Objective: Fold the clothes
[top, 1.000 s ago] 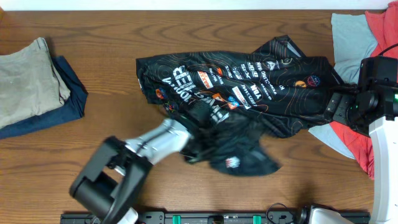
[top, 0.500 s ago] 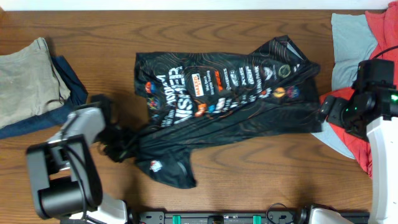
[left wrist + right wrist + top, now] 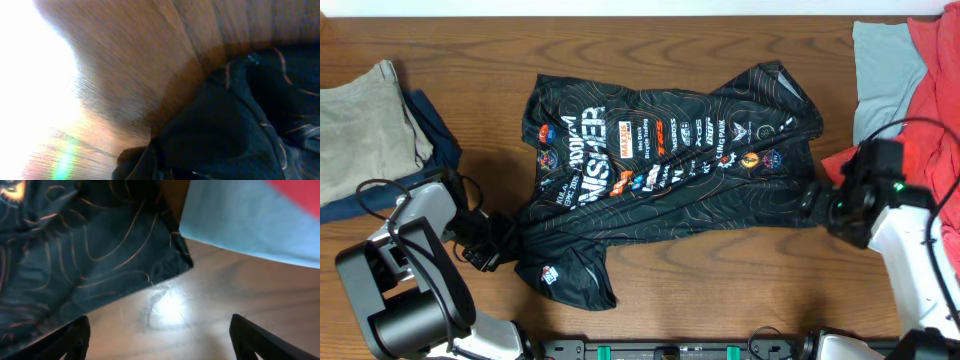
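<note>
The black jersey (image 3: 670,150), with orange contour lines and white lettering, lies spread across the table's middle. Its lower left part is drawn into a bunch, and my left gripper (image 3: 485,250) is shut on that bunch. In the left wrist view the black fabric (image 3: 235,125) fills the lower right and gathers at the bottom edge, hiding my fingers. My right gripper (image 3: 815,205) is open just off the jersey's lower right corner. In the right wrist view the jersey's corner (image 3: 182,262) lies ahead, and bare wood shows between the fingertips (image 3: 70,340) of the right gripper (image 3: 160,340).
A folded beige garment (image 3: 360,130) lies on a navy one (image 3: 435,150) at the left edge. Light blue cloth (image 3: 885,60) and red cloth (image 3: 935,40) are piled at the right, close to my right arm; the light blue cloth (image 3: 240,220) borders the jersey's corner.
My left gripper has dragged the jersey's bunched part left, stretching the jersey flatter. My right arm has moved forward and left to the jersey's lower right corner.
</note>
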{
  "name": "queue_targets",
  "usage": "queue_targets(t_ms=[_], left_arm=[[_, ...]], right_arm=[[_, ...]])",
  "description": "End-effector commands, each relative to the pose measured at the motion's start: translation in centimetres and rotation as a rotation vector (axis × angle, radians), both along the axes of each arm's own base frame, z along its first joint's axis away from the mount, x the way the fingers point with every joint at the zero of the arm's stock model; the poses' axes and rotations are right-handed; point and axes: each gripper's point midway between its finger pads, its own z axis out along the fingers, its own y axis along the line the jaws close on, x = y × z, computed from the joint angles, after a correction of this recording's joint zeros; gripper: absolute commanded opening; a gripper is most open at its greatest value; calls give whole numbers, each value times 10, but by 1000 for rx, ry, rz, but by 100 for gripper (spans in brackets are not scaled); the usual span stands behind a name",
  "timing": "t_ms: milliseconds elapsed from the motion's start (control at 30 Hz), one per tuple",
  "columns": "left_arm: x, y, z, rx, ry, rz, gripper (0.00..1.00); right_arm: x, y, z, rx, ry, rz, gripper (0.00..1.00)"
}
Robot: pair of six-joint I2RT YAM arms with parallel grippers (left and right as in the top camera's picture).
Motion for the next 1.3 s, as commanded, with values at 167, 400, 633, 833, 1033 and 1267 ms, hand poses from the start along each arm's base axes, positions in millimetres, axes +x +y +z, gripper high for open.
queue_targets(t_ms=[167,400,633,833,1033,1267], left_arm=[[-5,-10,-1,3,8,-69,6],[-5,-17,-1,3,9,-102,6],[-4,-20,-1,3,8,-120,6],[-4,-20,-1,3,8,-120,6],[-4,-20,-1,3,8,-120,6],[-5,-21,-1,3,10,-120,6]], right_arm=[[-2,4,-46,32,-87,-47,81],[8,2,-58,27,-179,-82,68],[10,-6,-58,-15,-190,-94,64],[13,-7,-66,-16,-177,-96,65],[16,1,-81,37,-152,-108,56],[13,3,-88,52,-129,-112,12]])
